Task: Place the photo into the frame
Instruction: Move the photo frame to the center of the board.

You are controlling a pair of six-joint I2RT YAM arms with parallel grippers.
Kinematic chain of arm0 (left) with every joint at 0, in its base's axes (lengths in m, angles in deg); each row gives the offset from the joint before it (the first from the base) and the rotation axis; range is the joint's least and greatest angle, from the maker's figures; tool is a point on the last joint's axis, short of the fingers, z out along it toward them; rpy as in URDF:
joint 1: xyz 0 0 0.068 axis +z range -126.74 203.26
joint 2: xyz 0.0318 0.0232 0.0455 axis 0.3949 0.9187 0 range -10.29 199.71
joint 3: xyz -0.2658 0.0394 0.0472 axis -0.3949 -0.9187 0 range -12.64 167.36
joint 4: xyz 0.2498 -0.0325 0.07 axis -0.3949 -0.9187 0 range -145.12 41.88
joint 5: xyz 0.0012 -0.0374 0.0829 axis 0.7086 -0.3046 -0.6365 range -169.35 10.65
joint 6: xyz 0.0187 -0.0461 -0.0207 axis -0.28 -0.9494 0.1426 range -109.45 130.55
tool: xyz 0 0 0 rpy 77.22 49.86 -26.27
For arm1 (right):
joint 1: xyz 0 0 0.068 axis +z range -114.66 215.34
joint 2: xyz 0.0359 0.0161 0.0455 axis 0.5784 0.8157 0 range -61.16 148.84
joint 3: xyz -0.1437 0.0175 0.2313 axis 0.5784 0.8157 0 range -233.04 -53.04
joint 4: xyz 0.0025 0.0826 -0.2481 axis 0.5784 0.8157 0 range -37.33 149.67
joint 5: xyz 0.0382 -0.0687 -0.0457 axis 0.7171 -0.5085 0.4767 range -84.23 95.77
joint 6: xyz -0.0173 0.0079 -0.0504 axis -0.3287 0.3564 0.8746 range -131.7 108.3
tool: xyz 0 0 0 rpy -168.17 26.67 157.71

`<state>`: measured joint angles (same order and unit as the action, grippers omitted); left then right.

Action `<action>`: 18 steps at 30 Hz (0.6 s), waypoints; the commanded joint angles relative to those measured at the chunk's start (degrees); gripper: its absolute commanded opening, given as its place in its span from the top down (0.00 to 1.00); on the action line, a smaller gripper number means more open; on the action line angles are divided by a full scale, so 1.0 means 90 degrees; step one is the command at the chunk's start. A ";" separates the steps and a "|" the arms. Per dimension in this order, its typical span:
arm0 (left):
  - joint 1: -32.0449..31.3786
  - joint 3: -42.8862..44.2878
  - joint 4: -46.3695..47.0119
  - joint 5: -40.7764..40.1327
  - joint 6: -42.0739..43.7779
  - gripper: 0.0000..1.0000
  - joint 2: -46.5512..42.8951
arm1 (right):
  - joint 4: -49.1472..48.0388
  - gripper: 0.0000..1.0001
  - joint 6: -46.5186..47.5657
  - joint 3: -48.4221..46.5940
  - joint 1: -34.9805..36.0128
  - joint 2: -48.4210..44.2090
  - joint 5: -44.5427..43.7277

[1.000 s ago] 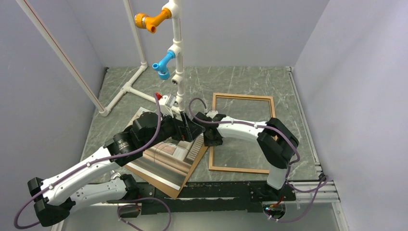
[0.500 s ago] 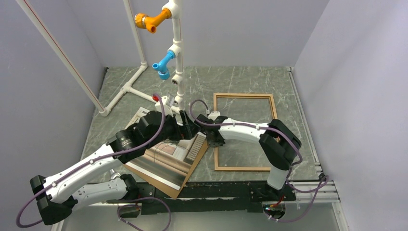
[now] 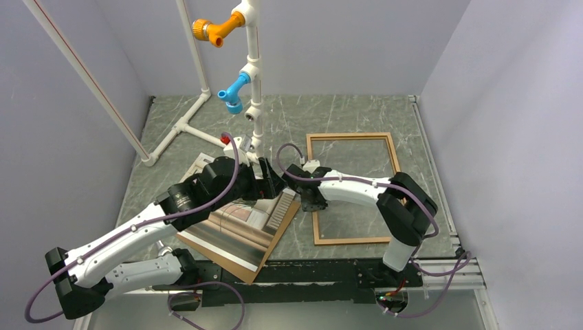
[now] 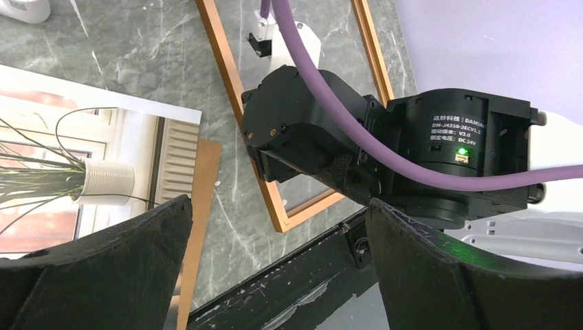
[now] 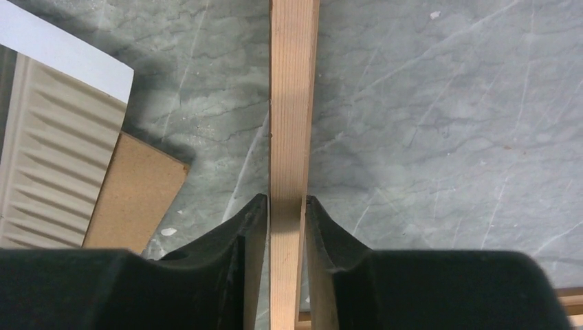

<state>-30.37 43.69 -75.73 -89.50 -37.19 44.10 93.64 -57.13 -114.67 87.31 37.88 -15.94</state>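
My right tool (image 5: 285, 206) pinches the frame (image 5: 294, 103) by its thin wooden rail: stiff, light, likely fragile glass. My left tool (image 4: 278, 206) hangs open over the slippery, bendable photo (image 4: 82, 137).

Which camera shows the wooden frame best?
The top view: the frame shows nearly whole. The left wrist view catches parts of three rails; the right wrist view, one rail gripped by the right claw.

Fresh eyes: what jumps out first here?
The right end effector pinches the left rail of the frame, mid-table. Left of it the photo of a spiky potted plant lies on a brown backing sheet, the left end effector open near its corner. Orange and blue pipe fittings stand at the back.
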 commanded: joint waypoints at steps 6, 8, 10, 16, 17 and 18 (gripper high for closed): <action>0.0019 0.0394 -0.0148 0.0049 0.0036 0.01 0.0021 | -0.0121 0.42 0.0259 -0.0042 -0.0037 -0.0950 0.0458; 0.0021 0.0404 -0.0206 0.0033 0.0044 0.01 0.0033 | -0.0285 0.35 0.0307 0.0023 -0.0049 -0.1160 0.0672; 0.0020 0.0415 -0.0274 0.0018 0.0044 0.00 0.0063 | -0.0482 0.30 0.0362 0.0075 -0.0058 -0.1343 0.0908; 0.0031 0.0816 -0.1091 -0.0218 -0.0026 0.01 0.0358 | -0.1416 0.20 0.0636 0.0352 -0.0312 -0.1521 0.2028; 0.0026 0.0870 -0.1197 -0.0260 -0.0032 0.01 0.0399 | -0.1553 0.20 0.0688 0.0379 -0.0343 -0.1493 0.2156; 0.0030 0.0904 -0.1268 -0.0275 -0.0031 0.00 0.0423 | -0.1655 0.19 0.0728 0.0382 -0.0365 -0.1455 0.2260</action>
<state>-30.35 48.28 -82.64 -89.96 -37.19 47.05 85.82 -52.96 -112.35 85.10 25.16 -2.50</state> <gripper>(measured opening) 0.994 0.799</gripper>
